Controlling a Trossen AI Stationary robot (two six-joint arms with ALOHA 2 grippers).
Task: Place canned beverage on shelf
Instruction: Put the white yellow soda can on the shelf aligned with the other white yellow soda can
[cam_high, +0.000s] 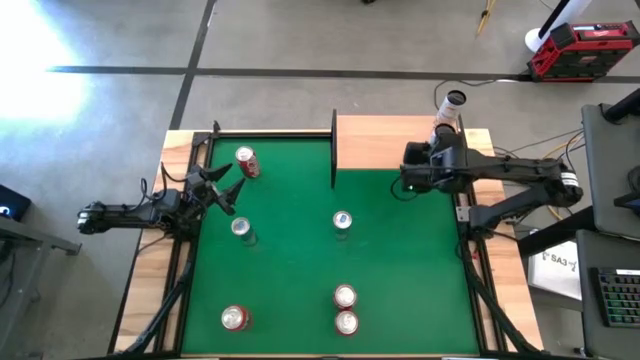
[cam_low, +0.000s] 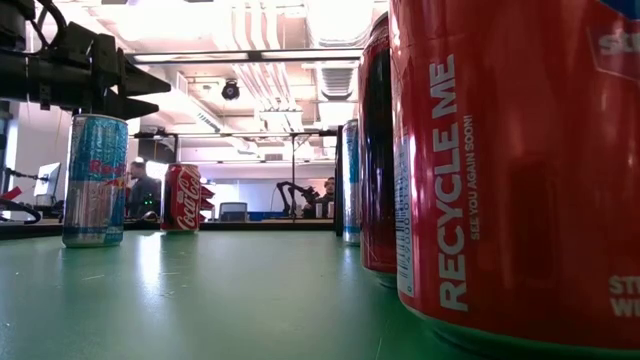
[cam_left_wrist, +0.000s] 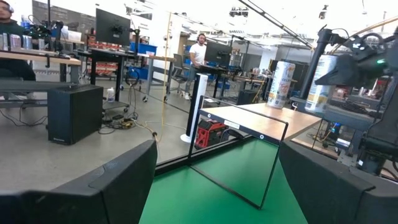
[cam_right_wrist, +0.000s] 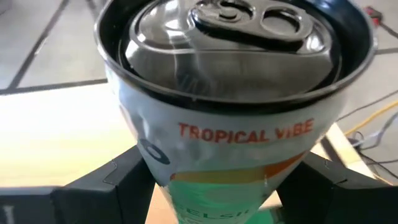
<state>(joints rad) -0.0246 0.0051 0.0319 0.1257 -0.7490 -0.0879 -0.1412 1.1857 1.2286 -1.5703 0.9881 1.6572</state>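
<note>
My right gripper (cam_high: 441, 140) is over the light-wood shelf (cam_high: 385, 140) at the table's far right, shut on a white canned beverage (cam_right_wrist: 236, 143) printed "TROPICAL VIBE", also seen in the left wrist view (cam_left_wrist: 320, 81). Its silver top with the pull tab (cam_right_wrist: 236, 25) faces the wrist camera. The gripper's dark body hides the can's bottom. My left gripper (cam_high: 228, 188) waits open at the table's left edge, with nothing between its fingers (cam_left_wrist: 112, 186). My right gripper pinches the can's side wall (cam_right_wrist: 155, 162) below the top rim, one finger (cam_right_wrist: 106, 180) on each side. The fingers slant down toward the table's far edge. The can stands roughly upright over the shelf; whether its bottom touches the board I cannot tell.
Another white can (cam_left_wrist: 283, 84) stands on the shelf's far part (cam_high: 455, 100). Several cans stand on the green felt: a red one (cam_high: 247, 162), silver-blue ones (cam_high: 241, 230) (cam_high: 342, 222) and red ones (cam_high: 344, 297) (cam_high: 233, 318). A black post frame (cam_high: 333, 150) borders the shelf's left side.
</note>
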